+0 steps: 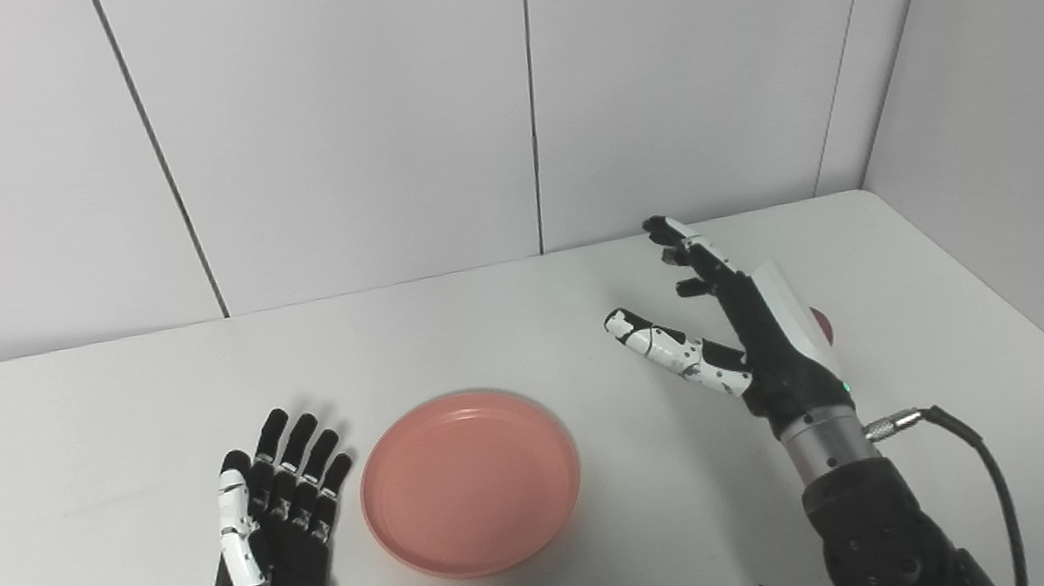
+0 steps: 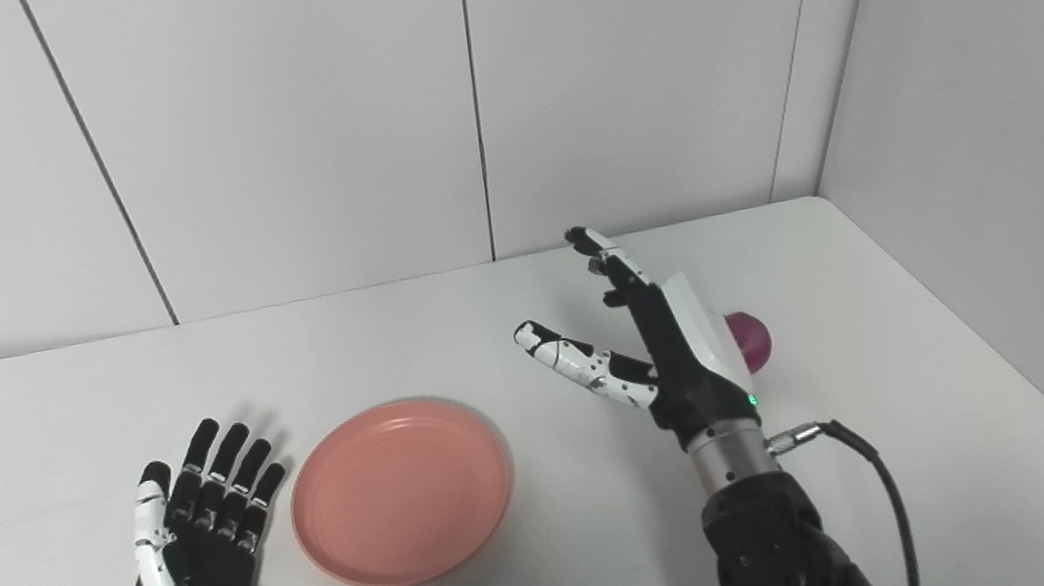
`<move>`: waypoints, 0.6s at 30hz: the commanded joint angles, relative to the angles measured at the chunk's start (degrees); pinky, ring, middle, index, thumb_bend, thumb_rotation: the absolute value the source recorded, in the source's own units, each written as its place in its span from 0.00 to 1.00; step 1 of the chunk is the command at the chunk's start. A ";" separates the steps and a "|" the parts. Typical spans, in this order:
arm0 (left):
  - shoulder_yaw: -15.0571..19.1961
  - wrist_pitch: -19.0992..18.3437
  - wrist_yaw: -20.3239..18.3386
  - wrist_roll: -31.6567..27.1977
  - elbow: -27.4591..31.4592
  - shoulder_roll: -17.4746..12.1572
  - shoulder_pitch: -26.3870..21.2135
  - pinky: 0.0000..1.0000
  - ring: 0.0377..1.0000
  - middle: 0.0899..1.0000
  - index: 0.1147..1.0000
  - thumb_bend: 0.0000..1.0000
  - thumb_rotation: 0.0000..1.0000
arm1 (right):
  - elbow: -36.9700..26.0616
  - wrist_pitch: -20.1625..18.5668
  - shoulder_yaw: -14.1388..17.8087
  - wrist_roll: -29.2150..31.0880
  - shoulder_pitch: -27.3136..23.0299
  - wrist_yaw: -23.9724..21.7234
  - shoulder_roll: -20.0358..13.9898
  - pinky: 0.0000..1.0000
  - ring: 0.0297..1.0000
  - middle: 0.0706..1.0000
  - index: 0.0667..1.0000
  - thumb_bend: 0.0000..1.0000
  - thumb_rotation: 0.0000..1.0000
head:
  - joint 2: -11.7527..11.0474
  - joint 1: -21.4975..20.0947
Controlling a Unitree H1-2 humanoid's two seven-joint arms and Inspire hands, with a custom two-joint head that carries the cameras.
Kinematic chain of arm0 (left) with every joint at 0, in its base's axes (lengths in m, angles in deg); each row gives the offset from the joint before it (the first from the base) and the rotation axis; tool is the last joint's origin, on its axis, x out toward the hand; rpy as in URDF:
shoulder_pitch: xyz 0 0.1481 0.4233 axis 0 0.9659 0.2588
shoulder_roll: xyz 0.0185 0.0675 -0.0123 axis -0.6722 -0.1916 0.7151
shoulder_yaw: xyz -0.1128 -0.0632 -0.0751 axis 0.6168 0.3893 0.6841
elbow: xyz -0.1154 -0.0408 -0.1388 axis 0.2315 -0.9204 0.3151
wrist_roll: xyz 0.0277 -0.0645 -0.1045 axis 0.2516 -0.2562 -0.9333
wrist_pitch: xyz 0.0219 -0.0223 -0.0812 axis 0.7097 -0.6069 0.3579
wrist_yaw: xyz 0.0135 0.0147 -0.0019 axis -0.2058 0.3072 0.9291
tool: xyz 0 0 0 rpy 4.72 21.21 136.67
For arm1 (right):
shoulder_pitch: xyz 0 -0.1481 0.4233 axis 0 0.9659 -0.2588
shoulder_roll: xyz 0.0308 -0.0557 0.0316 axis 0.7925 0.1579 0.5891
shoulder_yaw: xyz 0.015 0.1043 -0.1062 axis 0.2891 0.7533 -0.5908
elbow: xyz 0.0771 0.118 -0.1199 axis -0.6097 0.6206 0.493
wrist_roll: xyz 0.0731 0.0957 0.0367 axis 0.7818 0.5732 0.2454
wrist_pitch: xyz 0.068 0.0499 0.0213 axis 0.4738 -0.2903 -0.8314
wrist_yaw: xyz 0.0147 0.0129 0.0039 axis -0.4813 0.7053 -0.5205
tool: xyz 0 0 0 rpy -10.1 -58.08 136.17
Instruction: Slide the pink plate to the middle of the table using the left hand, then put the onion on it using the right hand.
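The pink plate (image 1: 470, 481) lies flat on the white table (image 1: 95, 420), a little left of the middle, and holds nothing. My left hand (image 1: 273, 528) lies open on the table just left of the plate, fingers spread, not touching it. My right hand (image 1: 739, 330) is open and raised on edge, thumb out to the left. The dark red onion (image 2: 748, 340) sits on the table just right of that hand, mostly hidden behind it in the left eye view (image 1: 821, 322).
White wall panels stand behind the table and along its right side. The table's right edge (image 2: 985, 363) runs well to the right of the onion. A black cable (image 1: 995, 473) hangs from my right wrist.
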 commanded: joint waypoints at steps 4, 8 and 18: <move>0.86 -0.26 0.13 -0.86 -1.22 -0.46 -0.86 0.95 0.93 0.93 0.92 0.41 1.00 | -2.18 0.55 2.26 -4.39 -3.02 0.66 -2.63 0.68 0.78 0.80 0.80 0.77 0.40 | -0.21 -0.44; 1.49 -0.52 -0.47 -1.88 -1.53 -0.86 -0.97 0.96 0.94 0.94 0.92 0.41 1.00 | -2.25 0.20 3.69 -6.78 -3.60 0.29 -4.38 0.63 0.75 0.79 0.80 0.84 0.29 | -0.35 -1.17; 2.23 0.51 -1.48 -2.21 -2.88 -1.79 -1.25 0.95 0.93 0.94 0.92 0.42 1.00 | -0.85 -2.32 6.62 -10.34 -4.32 -5.40 -10.99 0.68 0.77 0.80 0.82 0.97 0.26 | -0.66 -1.68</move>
